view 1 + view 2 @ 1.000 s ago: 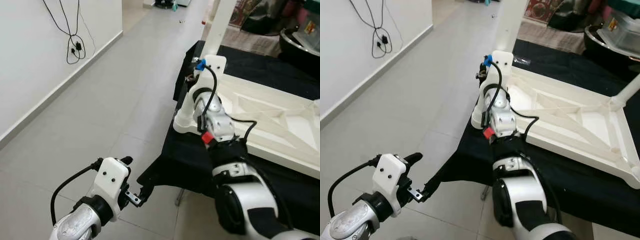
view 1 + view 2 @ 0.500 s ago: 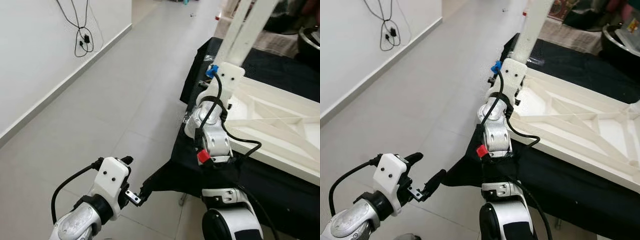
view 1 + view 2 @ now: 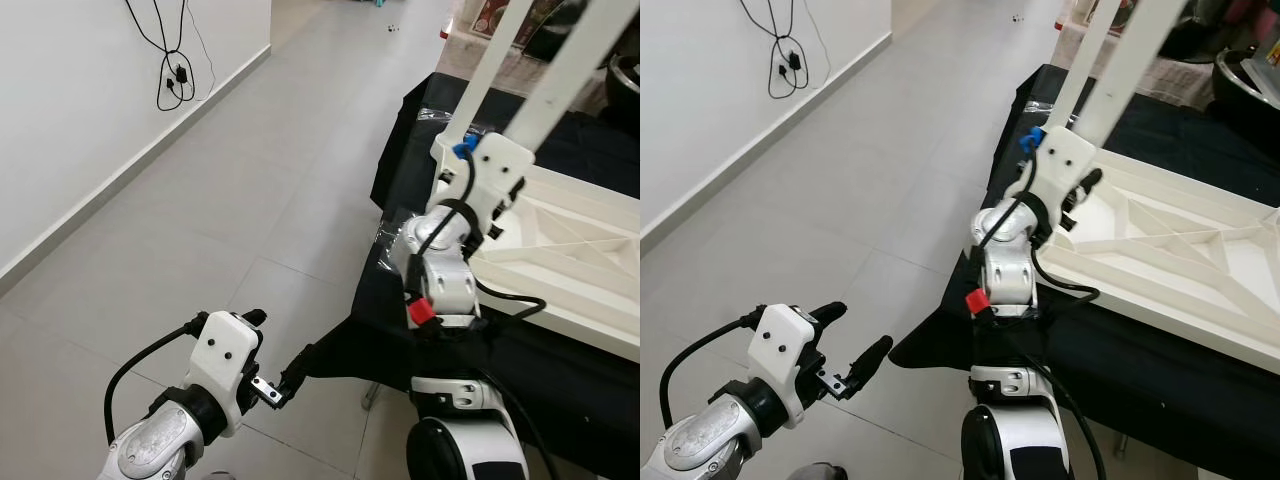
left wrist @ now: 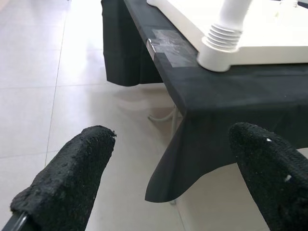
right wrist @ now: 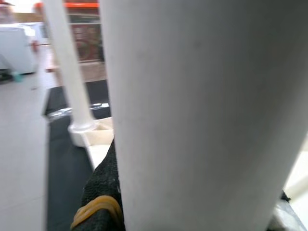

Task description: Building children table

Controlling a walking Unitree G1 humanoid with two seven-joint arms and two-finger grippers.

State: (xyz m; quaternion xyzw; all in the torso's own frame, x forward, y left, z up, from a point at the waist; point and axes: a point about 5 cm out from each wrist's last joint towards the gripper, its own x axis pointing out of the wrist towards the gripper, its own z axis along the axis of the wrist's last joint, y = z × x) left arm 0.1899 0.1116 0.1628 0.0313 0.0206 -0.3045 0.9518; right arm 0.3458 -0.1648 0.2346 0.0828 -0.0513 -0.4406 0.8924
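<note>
Right gripper point(image 3: 1077, 190) fingers mostly hidden behind white table leg point(image 3: 570, 70), closed around it, upper right. Upside-down table top point(image 3: 560, 250) cut off at right edge. Left gripper point(image 3: 290, 378) open, lower left over floor point(image 3: 250, 200).

White plastic tabletop point(image 3: 560, 250) lies upside down on black cloth — two white legs point(image 3: 1140, 50) rising from it.
</note>
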